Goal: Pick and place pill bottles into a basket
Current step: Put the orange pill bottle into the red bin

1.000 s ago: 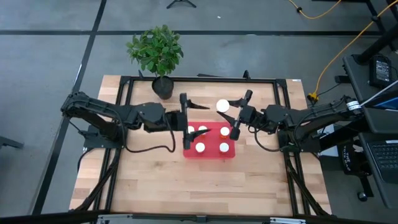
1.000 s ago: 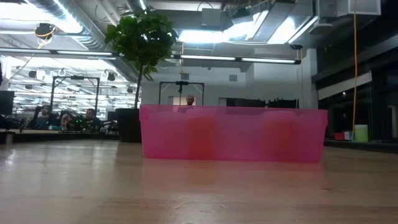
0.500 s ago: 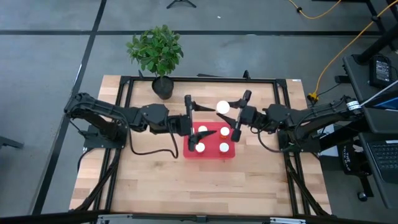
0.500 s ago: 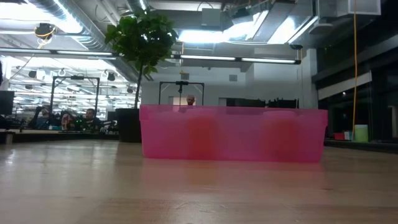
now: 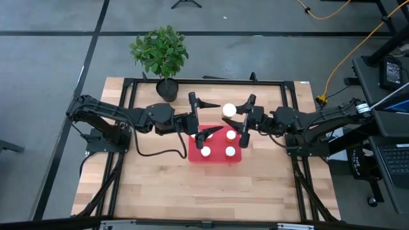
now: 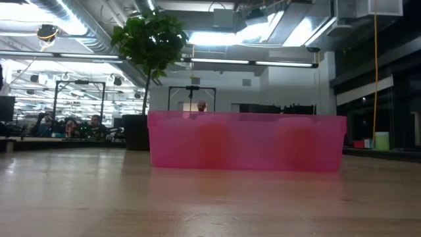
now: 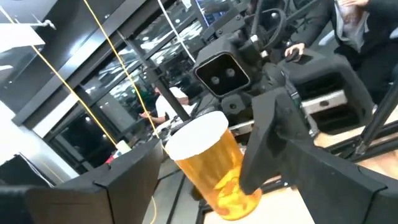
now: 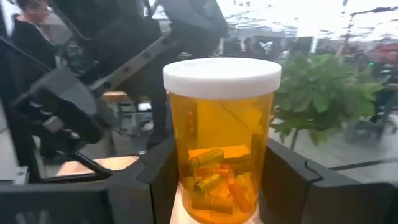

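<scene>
My right gripper (image 5: 238, 115) is shut on a pill bottle (image 5: 228, 109), an orange cylinder with a white cap, just beyond the far rim of the red tray (image 5: 216, 158). The right wrist view shows the bottle (image 8: 221, 137) upright between the fingers. My left gripper (image 5: 219, 117) is open over the tray's left part, close to the bottle's left side. The left wrist view shows the bottle (image 7: 208, 165) ahead of its spread fingers. Three white caps (image 5: 229, 151) show whole in the tray, and the left gripper partly hides the rest. The low view shows the tray (image 6: 247, 141), the plant and the room beyond. My right gripper pinches the bottle's lower body (image 8: 186, 186) between its two fingers (image 8: 152, 180), one on each side. The fingers come level from the table's right side. The bottle stands upright in the hold, cap up, and its base lies below the picture's edge.
A black plant pot (image 5: 167, 89) stands at the far left of the table, inside a black frame (image 5: 204, 81) that rims the work area. Bare wood lies in front of the tray (image 5: 211, 191). People sit in the room beyond (image 6: 95, 124).
My left gripper has gone toward the table's right edge, from beside the tray's left rim to over its left part, closer to the held bottle, and has turned a little. It still partly covers caps in the tray. The bottle has stayed where it was.
</scene>
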Robot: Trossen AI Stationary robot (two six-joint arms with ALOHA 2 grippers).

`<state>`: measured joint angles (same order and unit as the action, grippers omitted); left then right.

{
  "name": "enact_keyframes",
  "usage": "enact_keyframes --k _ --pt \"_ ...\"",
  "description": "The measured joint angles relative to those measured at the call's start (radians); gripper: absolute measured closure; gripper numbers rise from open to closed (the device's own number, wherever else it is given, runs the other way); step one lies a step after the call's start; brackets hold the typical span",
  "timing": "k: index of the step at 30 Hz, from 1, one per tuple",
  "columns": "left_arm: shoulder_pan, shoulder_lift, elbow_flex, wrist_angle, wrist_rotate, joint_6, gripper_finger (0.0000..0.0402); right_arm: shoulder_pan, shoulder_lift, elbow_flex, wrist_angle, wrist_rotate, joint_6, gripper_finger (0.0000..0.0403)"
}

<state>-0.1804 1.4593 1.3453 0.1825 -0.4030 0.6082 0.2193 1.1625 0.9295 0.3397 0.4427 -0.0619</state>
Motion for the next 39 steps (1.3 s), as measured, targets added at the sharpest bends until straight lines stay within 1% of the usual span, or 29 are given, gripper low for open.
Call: enact_keyframes --k 4,6,8,11,15,21,26,33,39 --pt "0.012 0.0 0.0 -0.007 0.001 0.004 0.0066 0.006 0.0 0.0 -0.038 -0.044 -0.009 0.0215" --pt "0.015 0.003 0.0 -0.005 -0.011 0.027 0.0066 0.009 0.0 0.0 -0.058 -0.046 -0.043 0.0215" --pt "0.015 0.006 0.0 -0.006 -0.036 0.07 0.0066 0.009 0.0 0.0 -0.067 -0.047 -0.049 0.0215" --pt "0.014 0.015 0.0 0.01 -0.039 0.1 0.0066 0.009 0.0 0.0 -0.07 -0.046 -0.051 0.0215" --pt "0.029 0.017 0.006 0.03 0.018 0.051 0.0066 0.009 0.0 0.0 -0.071 -0.046 -0.054 0.0215" --pt "0.049 0.017 0.036 0.031 0.075 -0.042 0.0066 0.008 0.0 0.0 -0.075 -0.05 -0.063 0.0215" --pt "0.068 0.016 0.049 0.025 0.212 -0.207 0.0066 0.009 0.0 0.0 -0.075 -0.054 -0.074 0.0215" --pt "0.076 0.016 0.049 -0.077 0.237 -0.29 0.0066 0.009 0.0 0.0 -0.075 -0.055 -0.085 0.0215" --pt "0.088 0.022 0.05 -0.089 0.275 -0.311 0.0066 0.013 0.0 0.0 -0.071 -0.072 -0.101 0.0215"
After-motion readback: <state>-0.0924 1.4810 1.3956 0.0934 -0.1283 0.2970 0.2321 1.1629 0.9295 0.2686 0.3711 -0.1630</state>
